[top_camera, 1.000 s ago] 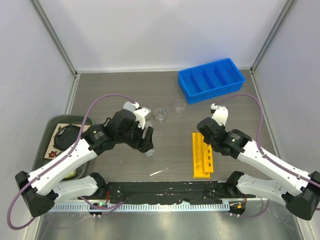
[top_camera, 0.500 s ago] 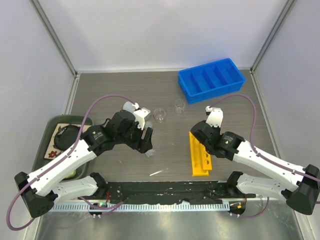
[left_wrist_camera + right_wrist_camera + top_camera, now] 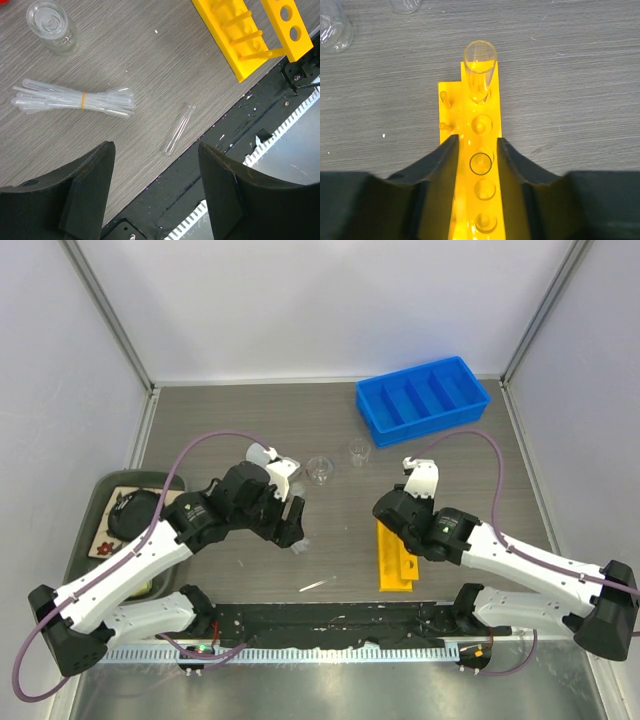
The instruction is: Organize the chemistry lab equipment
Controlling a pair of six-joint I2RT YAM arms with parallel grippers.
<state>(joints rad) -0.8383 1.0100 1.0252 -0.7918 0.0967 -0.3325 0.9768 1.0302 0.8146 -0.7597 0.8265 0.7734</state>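
The yellow holed rack [image 3: 479, 125] lies on the table under my right gripper [image 3: 478, 140]. One clear tube [image 3: 480, 67] stands in its far hole. A second tube's rim [image 3: 481, 163] sits in a hole between my right jaws, with a gap on both sides; that gripper is open. My left gripper [image 3: 155, 150] hangs open and empty above the left-middle of the table. Ahead of it lie a loose clear tube [image 3: 179, 129], a banded bundle of pipettes [image 3: 75, 98] and a small glass beaker [image 3: 51, 25]. The blue compartmented bin [image 3: 423, 400] stands at the back right.
Two small glass vessels [image 3: 320, 469] [image 3: 358, 451] stand mid-table between the arms. A dark green tray [image 3: 100, 530] with its contents sits at the left edge. The black rail [image 3: 330, 625] runs along the near edge. White walls enclose the table.
My right gripper has moved left along the rack and its jaws have widened off the tube. The rack has shifted slightly left. The left arm has barely moved.
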